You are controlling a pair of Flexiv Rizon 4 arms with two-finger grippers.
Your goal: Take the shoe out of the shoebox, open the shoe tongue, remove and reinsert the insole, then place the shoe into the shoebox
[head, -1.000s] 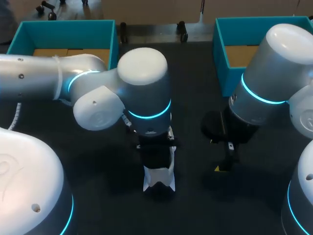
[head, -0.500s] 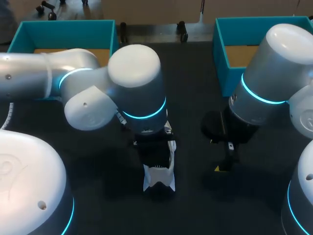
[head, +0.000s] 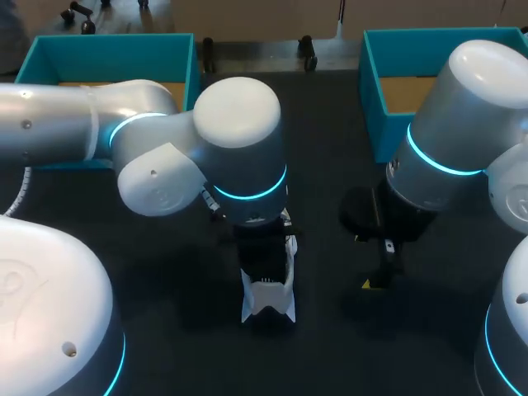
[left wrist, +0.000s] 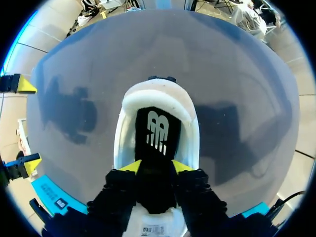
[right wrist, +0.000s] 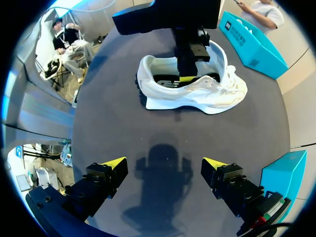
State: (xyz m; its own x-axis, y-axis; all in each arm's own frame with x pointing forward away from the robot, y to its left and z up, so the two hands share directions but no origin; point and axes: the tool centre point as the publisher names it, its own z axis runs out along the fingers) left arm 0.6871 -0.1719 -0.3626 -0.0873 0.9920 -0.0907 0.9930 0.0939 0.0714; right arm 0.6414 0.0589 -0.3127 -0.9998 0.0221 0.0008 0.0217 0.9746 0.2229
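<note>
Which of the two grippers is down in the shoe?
The left gripper: it reaches into the white shoe, over its black insole. The right gripper hangs apart from the shoe, fingers wide open above the table.

A white sneaker (left wrist: 190, 133) stands on the dark table (left wrist: 237, 74) with its heel pointing away from the left claw (left wrist: 156, 167), whose yellow-tipped fingers sit at the shoe's opening. They press from both sides on the black insole (left wrist: 157, 131), which runs from the heel up between them. Off to one side the right claw (left wrist: 23, 124) shows with its two yellow tips wide apart, near a corner of the teal shoebox (left wrist: 49, 191).
</note>
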